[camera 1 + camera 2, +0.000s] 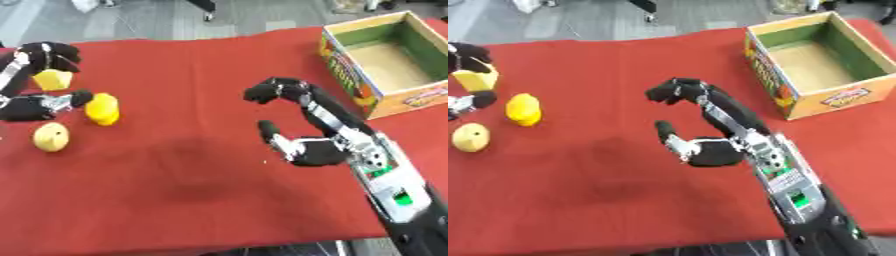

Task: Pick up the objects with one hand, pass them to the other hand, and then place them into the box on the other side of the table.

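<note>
Yellow things lie at the far left of the red table (192,165), and all the coming work starts from there. The left hand (39,57) is over them: its dark fingers hover open high above a pale yellow block (52,80), and the thumb below looks close to a deeper yellow rounded piece (102,108), which stands with its long axis roughly upright in the view. I judge the hand has not yet closed on the block, and the block is not yet lifted. A third thing, a pale yellow ball-like piece (51,136), lies just below and nearer to the front edge.

In the middle of the table waits the right hand (302,150), palm turned to the left, fingers bent in a wide hook and thumb out; it grasps nothing. So the objects lie to the left of it, well apart, and only the left hand is near them.

At the far right stands the open box (773,75), with nothing visible inside, just behind the right hand.
</note>
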`<state>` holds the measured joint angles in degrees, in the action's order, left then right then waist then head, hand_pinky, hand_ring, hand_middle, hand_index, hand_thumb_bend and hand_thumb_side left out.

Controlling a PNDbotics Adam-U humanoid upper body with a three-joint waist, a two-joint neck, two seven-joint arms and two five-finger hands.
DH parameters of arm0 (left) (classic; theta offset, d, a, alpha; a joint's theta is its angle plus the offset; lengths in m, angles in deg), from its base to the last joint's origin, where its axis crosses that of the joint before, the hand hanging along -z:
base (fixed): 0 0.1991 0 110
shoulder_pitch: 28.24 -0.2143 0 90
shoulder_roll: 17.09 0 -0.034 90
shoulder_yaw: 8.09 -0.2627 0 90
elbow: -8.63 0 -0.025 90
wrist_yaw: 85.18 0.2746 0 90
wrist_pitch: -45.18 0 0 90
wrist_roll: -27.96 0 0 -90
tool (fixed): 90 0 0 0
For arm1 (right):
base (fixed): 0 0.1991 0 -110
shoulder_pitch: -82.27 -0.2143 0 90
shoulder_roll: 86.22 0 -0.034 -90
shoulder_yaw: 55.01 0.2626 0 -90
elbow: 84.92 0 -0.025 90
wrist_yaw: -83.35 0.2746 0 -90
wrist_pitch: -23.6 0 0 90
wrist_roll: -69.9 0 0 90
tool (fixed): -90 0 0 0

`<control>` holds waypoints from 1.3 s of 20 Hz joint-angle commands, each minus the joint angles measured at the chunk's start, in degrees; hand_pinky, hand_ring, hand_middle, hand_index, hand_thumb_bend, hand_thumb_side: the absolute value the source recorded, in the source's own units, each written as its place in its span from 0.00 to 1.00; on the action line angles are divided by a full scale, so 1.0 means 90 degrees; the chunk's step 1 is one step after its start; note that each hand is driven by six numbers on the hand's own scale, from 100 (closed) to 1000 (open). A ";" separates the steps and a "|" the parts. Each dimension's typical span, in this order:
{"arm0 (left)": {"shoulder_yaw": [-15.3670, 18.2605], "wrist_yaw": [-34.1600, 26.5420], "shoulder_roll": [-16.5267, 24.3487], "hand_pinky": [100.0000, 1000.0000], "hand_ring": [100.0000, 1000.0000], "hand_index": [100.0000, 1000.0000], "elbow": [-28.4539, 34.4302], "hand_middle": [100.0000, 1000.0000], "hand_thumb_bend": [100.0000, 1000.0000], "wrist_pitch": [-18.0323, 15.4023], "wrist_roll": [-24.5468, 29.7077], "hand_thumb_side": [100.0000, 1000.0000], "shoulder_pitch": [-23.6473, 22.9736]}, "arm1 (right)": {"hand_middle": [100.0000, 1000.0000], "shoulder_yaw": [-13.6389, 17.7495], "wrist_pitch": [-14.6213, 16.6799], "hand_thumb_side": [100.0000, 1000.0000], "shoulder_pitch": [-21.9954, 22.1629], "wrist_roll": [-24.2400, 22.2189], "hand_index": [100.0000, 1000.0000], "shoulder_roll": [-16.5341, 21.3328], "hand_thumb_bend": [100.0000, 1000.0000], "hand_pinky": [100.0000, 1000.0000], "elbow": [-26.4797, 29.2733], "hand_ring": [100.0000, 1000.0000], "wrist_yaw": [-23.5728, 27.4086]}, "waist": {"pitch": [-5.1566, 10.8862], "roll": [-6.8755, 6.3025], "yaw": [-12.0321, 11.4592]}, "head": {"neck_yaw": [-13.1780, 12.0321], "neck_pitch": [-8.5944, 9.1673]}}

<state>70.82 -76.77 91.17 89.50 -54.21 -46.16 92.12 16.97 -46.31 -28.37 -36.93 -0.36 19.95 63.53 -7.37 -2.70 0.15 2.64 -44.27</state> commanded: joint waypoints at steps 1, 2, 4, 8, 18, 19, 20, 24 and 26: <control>-0.0470 0.0352 0.0775 0.75 0.62 0.79 -0.0484 0.64 0.65 0.0189 0.0346 0.32 0.0268 | 0.71 0.0012 0.0023 0.56 -0.0078 -0.0028 0.83 0.0072 0.00 0.71 0.0062 0.75 -0.0003 | 0.0221 -0.0050 0.0029 | -0.0007 0.0017; -0.0538 0.0460 0.0951 0.75 0.62 0.79 -0.0660 0.64 0.64 0.0248 0.0454 0.30 0.0310 | 0.71 0.0009 0.0024 0.56 -0.0087 -0.0032 0.83 0.0061 0.00 0.71 0.0065 0.75 0.0002 | 0.0218 -0.0040 0.0051 | -0.0016 0.0017; -0.0527 0.0684 0.1315 0.75 0.62 0.80 -0.1019 0.64 0.62 0.0201 0.0678 0.28 0.0348 | 0.71 -0.0005 0.0028 0.56 -0.0112 -0.0047 0.83 0.0033 0.00 0.71 0.0073 0.75 0.0015 | 0.0209 -0.0020 0.0106 | -0.0061 0.0017; -0.0024 0.1732 0.2021 0.75 0.62 0.80 -0.1334 0.64 0.57 -0.0322 0.1427 0.23 0.0279 | 0.71 -0.0030 0.0030 0.57 -0.0159 -0.0077 0.83 -0.0034 0.00 0.71 0.0087 0.75 0.0048 | 0.0188 0.0027 0.0200 | -0.0152 0.0017; 0.0929 0.5184 0.1419 0.74 0.61 0.78 -0.2046 0.63 0.51 -0.1842 0.1628 0.22 0.0273 | 0.71 -0.0009 0.0014 0.57 -0.0142 -0.0077 0.83 -0.0069 0.00 0.70 0.0093 0.75 0.0056 | 0.0179 0.0084 0.0185 | -0.0143 0.0017; 0.0922 0.5147 0.1392 0.74 0.61 0.78 -0.2095 0.63 0.51 -0.1871 0.1641 0.22 0.0274 | 0.71 -0.0009 0.0013 0.57 -0.0141 -0.0075 0.83 -0.0070 0.00 0.70 0.0093 0.75 0.0055 | 0.0179 0.0086 0.0184 | -0.0144 0.0017; 0.0919 0.5109 0.1352 0.74 0.60 0.77 -0.2130 0.62 0.51 -0.1886 0.1647 0.23 0.0272 | 0.71 -0.0009 0.0013 0.57 -0.0139 -0.0075 0.83 -0.0073 0.00 0.70 0.0093 0.75 0.0054 | 0.0178 0.0091 0.0183 | -0.0146 0.0017; 0.0950 0.4906 0.1196 0.73 0.60 0.76 -0.2247 0.62 0.51 -0.1856 0.1560 0.25 0.0273 | 0.71 -0.0005 0.0011 0.57 -0.0131 -0.0071 0.83 -0.0082 0.00 0.70 0.0093 0.75 0.0051 | 0.0175 0.0111 0.0178 | -0.0146 0.0017; 0.0993 0.4789 0.1119 0.73 0.59 0.75 -0.2306 0.61 0.49 -0.1783 0.1389 0.25 0.0282 | 0.71 -0.0005 0.0009 0.57 -0.0127 -0.0069 0.83 -0.0089 0.00 0.70 0.0092 0.75 0.0052 | 0.0173 0.0120 0.0174 | -0.0148 0.0017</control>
<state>78.63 -32.92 99.86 68.67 -70.49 -32.85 94.00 16.62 -46.20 -28.89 -37.69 -1.31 19.95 63.73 -7.37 -2.29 1.81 1.38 -44.27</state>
